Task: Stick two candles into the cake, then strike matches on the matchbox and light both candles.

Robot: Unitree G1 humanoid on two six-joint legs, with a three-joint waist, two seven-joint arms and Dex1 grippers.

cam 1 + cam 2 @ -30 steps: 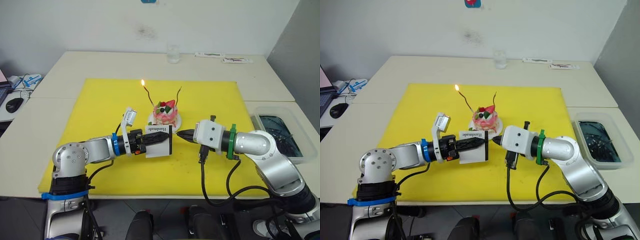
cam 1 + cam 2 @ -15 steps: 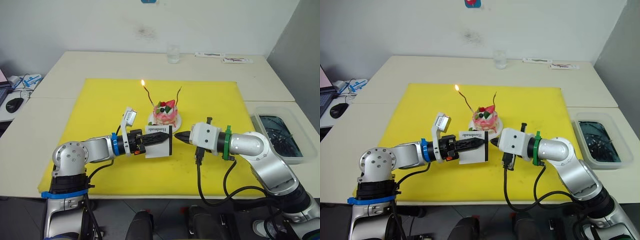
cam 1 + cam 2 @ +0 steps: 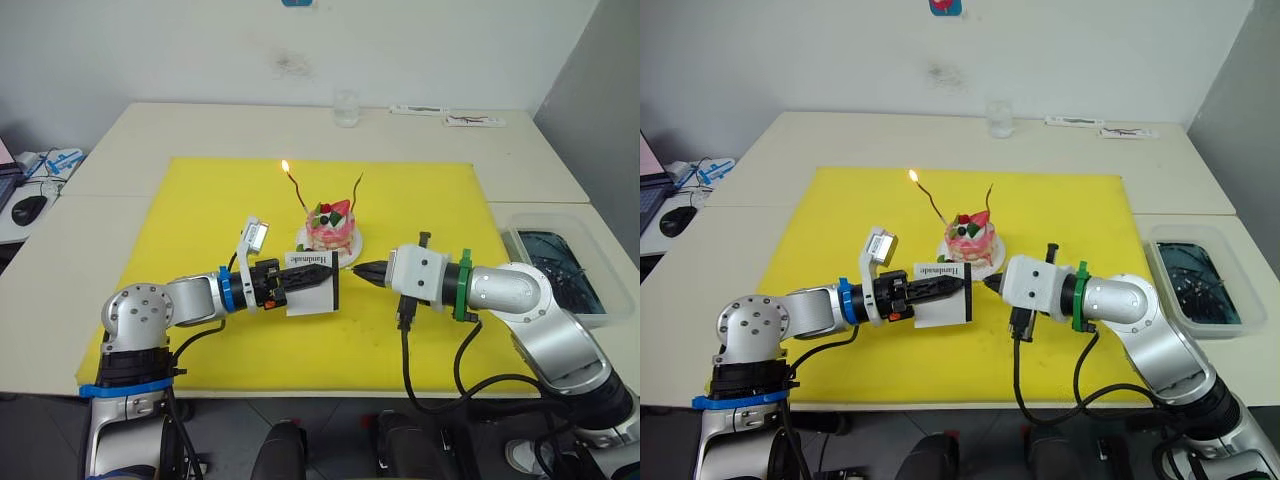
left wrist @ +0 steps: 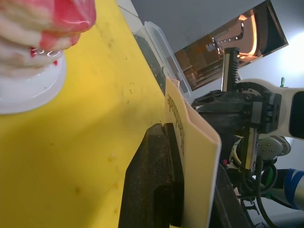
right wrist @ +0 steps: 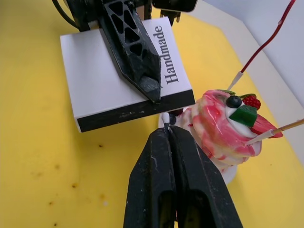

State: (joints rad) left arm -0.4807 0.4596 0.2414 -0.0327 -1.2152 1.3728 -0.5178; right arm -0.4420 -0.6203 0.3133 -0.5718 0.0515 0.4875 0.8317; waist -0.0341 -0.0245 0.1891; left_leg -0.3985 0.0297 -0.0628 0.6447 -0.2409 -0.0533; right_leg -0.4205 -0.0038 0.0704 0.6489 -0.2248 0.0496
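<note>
The pink cake [image 3: 330, 228] sits on its white plate on the yellow mat, with both candles stuck in it. The left candle [image 3: 298, 192] burns with a small flame; the right candle [image 3: 358, 190] has no flame. My left gripper [image 3: 325, 273] is shut on the white matchbox [image 3: 313, 283], holding it just in front of the cake, black strip toward my right gripper. My right gripper [image 5: 168, 133] is shut on a match [image 5: 165, 117], whose pale unlit head pokes out close to the strip [image 5: 137, 111].
A clear plastic bin [image 3: 556, 262] with dark contents stands at the right table edge. A glass [image 3: 346, 107] is at the back centre, with small items [image 3: 474, 121] beyond it to the right. A mouse and cables [image 3: 30, 208] lie far left.
The right gripper with the match edged toward the matchbox, then drew back a little. The left gripper and matchbox shifted slightly left. The left candle's flame keeps burning.
</note>
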